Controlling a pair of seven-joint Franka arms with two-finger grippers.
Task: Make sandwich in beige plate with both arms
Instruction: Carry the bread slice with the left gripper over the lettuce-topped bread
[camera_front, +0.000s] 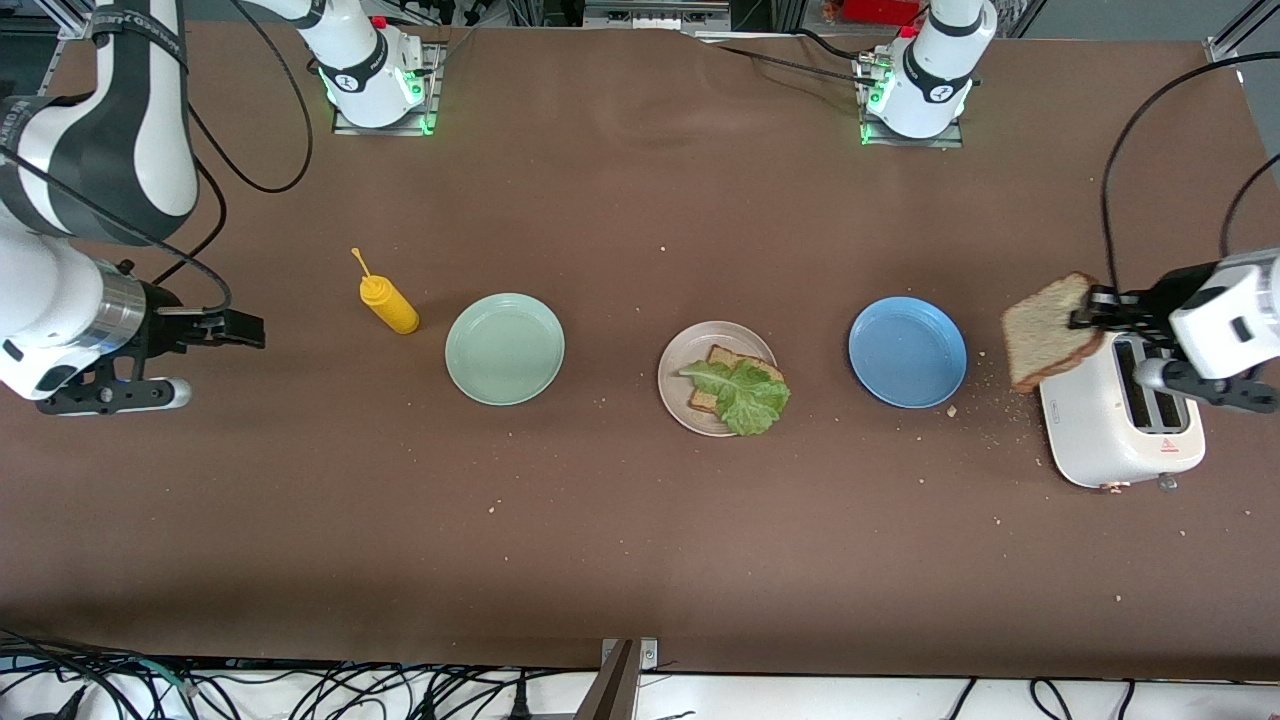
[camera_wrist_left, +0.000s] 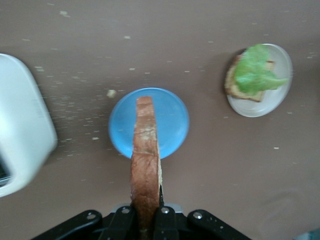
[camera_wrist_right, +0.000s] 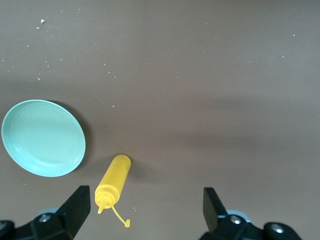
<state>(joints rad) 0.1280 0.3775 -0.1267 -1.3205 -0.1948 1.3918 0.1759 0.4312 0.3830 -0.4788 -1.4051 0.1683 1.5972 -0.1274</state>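
Observation:
The beige plate sits mid-table with one brown bread slice on it and a ruffled lettuce leaf on top of that slice. My left gripper is shut on a second bread slice, held upright in the air over the toaster's edge toward the blue plate. The left wrist view shows this slice edge on, pinched in the left gripper, with the beige plate and lettuce farther off. My right gripper waits open and empty at the right arm's end; in its own view the right gripper holds nothing.
A blue plate lies between the beige plate and the white toaster. A mint-green plate and a yellow mustard bottle lie toward the right arm's end. Crumbs are scattered around the toaster and the blue plate.

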